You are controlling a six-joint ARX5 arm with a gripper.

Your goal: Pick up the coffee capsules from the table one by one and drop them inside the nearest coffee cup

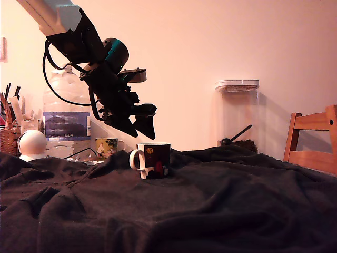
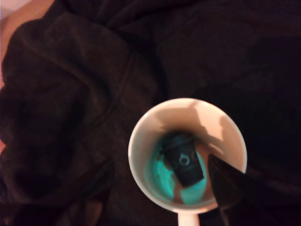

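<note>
The coffee cup [image 1: 153,160], dark with a white handle and a red mark, stands on the table [image 1: 221,205], which is draped in wrinkled charcoal cloth. My gripper [image 1: 143,134] hangs just above the cup's rim, slightly toward the exterior view's left, open with nothing between its fingers. The wrist view looks straight down into the cup [image 2: 141,136]. A black coffee capsule [image 2: 184,160] lies inside on the teal-lit bottom [image 2: 161,173]. One dark finger [image 2: 229,187] crosses the rim. No capsule shows on the cloth in either view.
Behind the cup, on the exterior view's left, stand a yellow-green pictured mug [image 1: 106,147], a white ball-shaped object [image 1: 32,143], a large water jug [image 1: 66,108] and a basket of utensils [image 1: 7,138]. A clear lidded container [image 1: 237,113] and a wooden chair [image 1: 314,141] are at the right.
</note>
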